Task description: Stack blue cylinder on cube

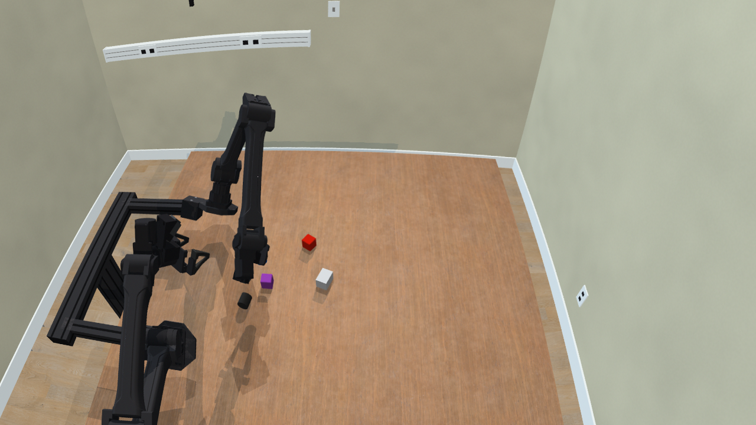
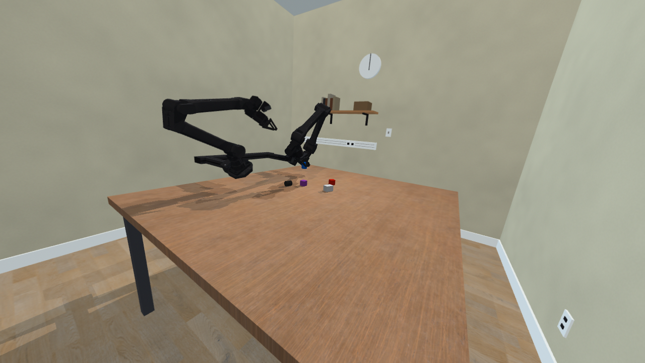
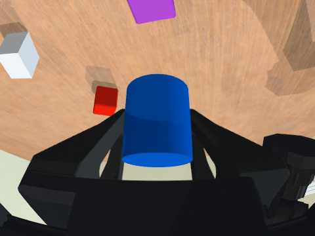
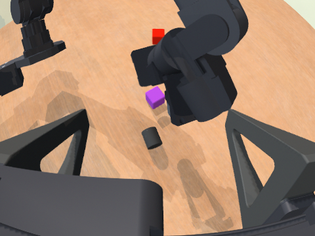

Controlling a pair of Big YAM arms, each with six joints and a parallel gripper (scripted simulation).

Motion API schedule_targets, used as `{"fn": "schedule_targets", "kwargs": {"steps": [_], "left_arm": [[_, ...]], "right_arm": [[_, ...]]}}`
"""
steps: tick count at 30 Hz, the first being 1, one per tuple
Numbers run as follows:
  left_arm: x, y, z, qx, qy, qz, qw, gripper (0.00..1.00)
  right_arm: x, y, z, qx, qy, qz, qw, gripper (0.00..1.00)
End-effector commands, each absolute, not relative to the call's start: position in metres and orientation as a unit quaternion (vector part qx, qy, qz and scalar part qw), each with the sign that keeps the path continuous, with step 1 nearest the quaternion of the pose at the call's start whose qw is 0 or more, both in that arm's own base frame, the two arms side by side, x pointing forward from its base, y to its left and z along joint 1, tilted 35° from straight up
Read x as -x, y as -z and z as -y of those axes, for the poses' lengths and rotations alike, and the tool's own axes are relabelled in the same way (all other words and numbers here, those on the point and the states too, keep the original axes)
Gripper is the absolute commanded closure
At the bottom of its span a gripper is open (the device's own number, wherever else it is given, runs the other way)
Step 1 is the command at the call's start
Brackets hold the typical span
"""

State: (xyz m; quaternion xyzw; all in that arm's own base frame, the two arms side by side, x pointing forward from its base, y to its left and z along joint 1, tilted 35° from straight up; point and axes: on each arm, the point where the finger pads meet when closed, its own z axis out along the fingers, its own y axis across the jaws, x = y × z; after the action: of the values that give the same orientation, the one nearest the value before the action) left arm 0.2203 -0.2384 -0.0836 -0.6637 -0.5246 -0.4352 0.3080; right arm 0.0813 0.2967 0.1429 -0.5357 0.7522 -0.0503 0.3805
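Note:
My left gripper is shut on the blue cylinder and holds it in the air above the table. In the top view the left gripper hangs just left of the purple cube and hides the cylinder. In the exterior view the blue cylinder shows above the purple cube. My right gripper is open and empty, raised high and apart from the objects.
A black cylinder lies on its side near the purple cube. A red cube and a white cube sit to the right of it. A black frame stands at the table's left edge.

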Motion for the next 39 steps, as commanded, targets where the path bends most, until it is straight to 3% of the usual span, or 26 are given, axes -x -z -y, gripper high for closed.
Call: {"fn": "schedule_targets", "kwargs": {"steps": [1, 39], "left_arm": [[-0.220, 0.083, 0.256, 0.662, 0.443, 0.528, 0.293, 0.65], [-0.233, 0.120, 0.219, 0.657, 0.439, 0.532, 0.306, 0.65]], "right_arm": [[-0.081, -0.156, -0.308, 0.527, 0.039, -0.756, 0.387, 0.00], [-0.081, -0.156, -0.308, 0.527, 0.039, -0.756, 0.387, 0.00]]}}
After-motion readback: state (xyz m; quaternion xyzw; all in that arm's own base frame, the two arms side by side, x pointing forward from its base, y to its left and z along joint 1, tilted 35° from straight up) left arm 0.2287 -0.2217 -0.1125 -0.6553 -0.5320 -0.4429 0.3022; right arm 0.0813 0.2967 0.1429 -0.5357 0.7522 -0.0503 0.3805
